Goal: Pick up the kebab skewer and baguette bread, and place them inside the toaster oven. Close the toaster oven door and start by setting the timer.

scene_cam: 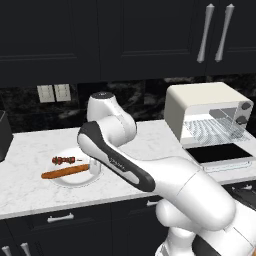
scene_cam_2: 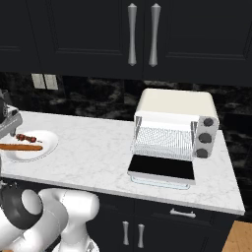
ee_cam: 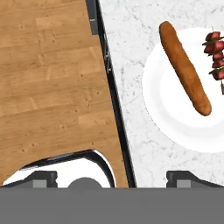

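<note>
A white plate (scene_cam: pixel 75 181) on the marble counter holds the long orange-brown baguette bread (scene_cam: pixel 65 172) and, just behind it, the short kebab skewer (scene_cam: pixel 63 160) with dark red chunks. In the hand view the baguette bread (ee_cam: pixel 185 68) lies diagonally on the plate (ee_cam: pixel 175 118), and the skewer (ee_cam: pixel 216 54) sits at the right edge. My gripper (ee_cam: pixel 113 178) is open above the counter's front edge, beside the plate, with nothing between its fingertips (ee_cam: pixel 43 177). The cream toaster oven (scene_cam: pixel 200 100) stands at the right; its door (scene_cam: pixel 218 153) lies folded down, showing the wire rack (scene_cam_2: pixel 162 140).
A dark grey toaster (scene_cam: pixel 4 135) sits at the counter's far left. The oven's knobs (scene_cam_2: pixel 206 138) are on its right side. My forearm (scene_cam: pixel 120 167) crosses in front of the plate's right rim. Wooden floor (ee_cam: pixel 48 87) lies below the counter edge (ee_cam: pixel 114 100). Dark cabinets hang above.
</note>
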